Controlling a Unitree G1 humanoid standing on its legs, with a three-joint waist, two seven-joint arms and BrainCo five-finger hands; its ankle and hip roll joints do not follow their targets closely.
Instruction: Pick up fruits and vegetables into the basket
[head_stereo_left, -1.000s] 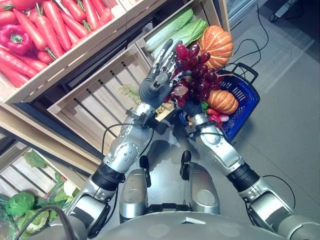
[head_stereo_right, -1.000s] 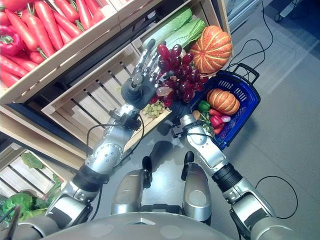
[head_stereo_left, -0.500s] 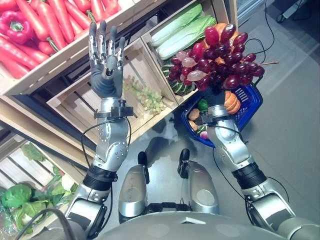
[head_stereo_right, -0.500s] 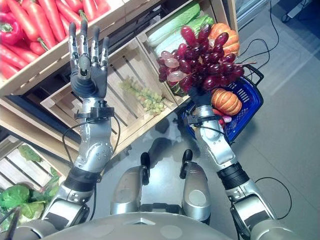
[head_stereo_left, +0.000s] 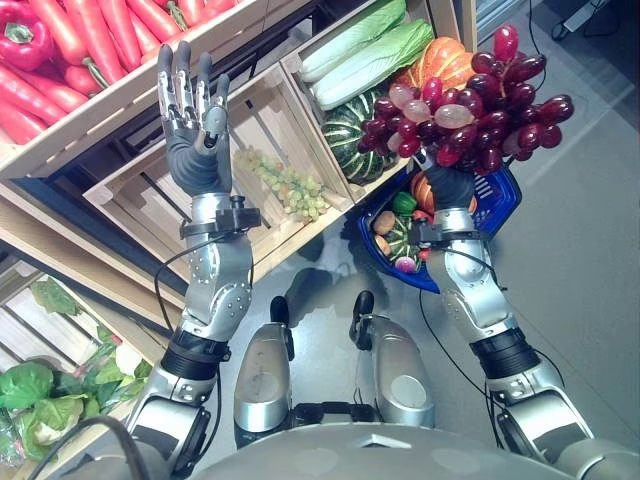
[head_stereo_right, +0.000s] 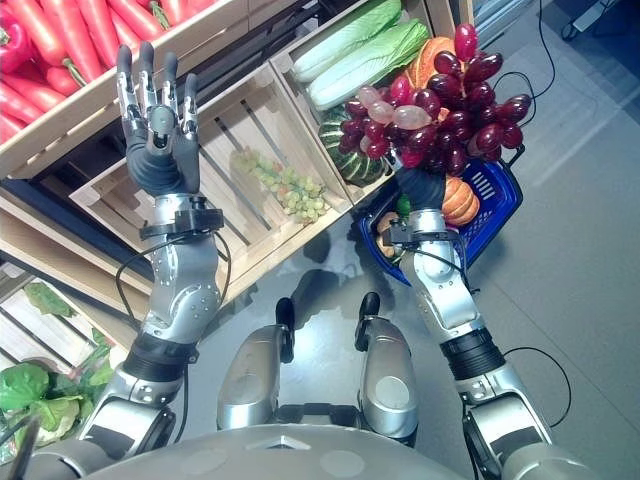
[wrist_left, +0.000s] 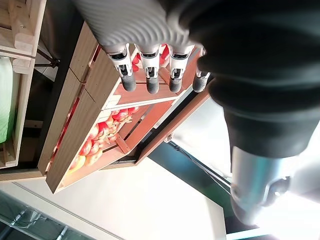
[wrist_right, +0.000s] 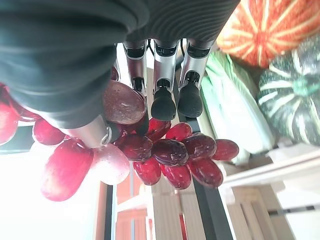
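The right hand (head_stereo_left: 450, 185), right of centre in the head views, has its fingers curled round a bunch of dark red grapes (head_stereo_left: 470, 100) and holds it raised; the bunch spreads above the hand toward the upper right of the frame. Just below hand and grapes, the blue basket (head_stereo_left: 500, 200) sits on the floor, already holding a small orange pumpkin (head_stereo_right: 460, 200) and other produce. The left hand (head_stereo_left: 190, 120) is raised at upper left, fingers straight and spread, holding nothing, in front of a wooden crate (head_stereo_left: 270, 130) containing green grapes (head_stereo_left: 285, 185).
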